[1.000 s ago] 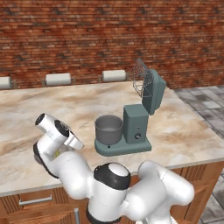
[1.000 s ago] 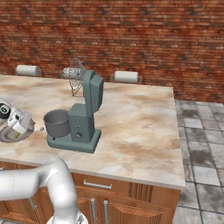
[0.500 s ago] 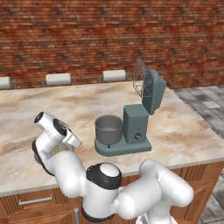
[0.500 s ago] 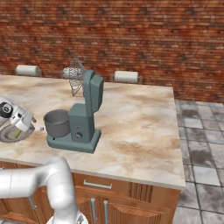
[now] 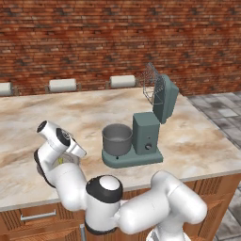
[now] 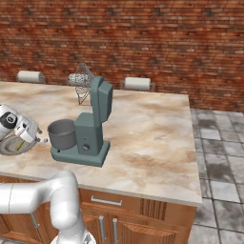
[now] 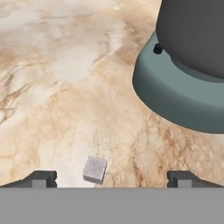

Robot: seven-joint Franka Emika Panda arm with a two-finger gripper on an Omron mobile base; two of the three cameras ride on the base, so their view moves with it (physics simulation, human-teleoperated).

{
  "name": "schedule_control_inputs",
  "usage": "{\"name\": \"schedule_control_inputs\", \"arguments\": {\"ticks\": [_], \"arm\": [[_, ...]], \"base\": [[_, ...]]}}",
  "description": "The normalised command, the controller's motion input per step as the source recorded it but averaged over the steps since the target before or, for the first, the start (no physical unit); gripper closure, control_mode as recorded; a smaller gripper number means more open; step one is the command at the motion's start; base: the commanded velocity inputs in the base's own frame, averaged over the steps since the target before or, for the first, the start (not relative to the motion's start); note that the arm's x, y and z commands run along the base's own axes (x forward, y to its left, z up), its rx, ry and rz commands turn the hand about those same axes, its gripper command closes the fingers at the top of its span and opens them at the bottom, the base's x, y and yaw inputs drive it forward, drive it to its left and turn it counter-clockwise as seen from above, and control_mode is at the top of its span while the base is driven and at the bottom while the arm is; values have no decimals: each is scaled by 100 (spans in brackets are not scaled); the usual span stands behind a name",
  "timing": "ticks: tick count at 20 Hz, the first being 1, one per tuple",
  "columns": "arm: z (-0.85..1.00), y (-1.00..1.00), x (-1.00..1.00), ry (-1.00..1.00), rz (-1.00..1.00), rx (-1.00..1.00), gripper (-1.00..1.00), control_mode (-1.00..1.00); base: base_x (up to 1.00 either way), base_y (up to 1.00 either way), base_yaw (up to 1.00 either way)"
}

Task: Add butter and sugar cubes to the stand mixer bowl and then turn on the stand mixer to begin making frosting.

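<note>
- Marbled beige stone makes up the counter [image 5: 197, 141], which fills the middle of both base views in front of a red brick wall [image 5: 117, 37].
- At the centre of the left base view stands the teal mixer [image 5: 146, 136], head tilted back, wire whisk [image 5: 151, 87] raised toward the upper right of the frame.
- On the mixer's flat base, left of its column, sits the dark grey bowl [image 5: 116, 139].
- Lower left in that view, the gripper [image 7: 111, 177] hangs low over the counter, near the mixer's base; its jaws stand wide apart with only a small sugar cube on the counter between them.
- One small pale sugar cube [image 7: 94, 169] lies on the counter at the bottom of the hand view, between the two fingertips [image 7: 40, 178], nearer the left one and touching neither.
- At the left edge of the right base view, a grey plate [image 6: 10, 145] carries a thin yellow butter stick [image 6: 19, 145], partly hidden by the hand.
</note>
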Motion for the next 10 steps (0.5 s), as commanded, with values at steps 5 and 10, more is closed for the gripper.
{"name": "schedule_control_inputs", "arguments": {"ticks": [5,10], "arm": [[-14,0,10,0,0,0,-100,-100],[-10,0,0,0,0,0,-100,-100]], "base": [[0,0,0],[0,0,0]]}}
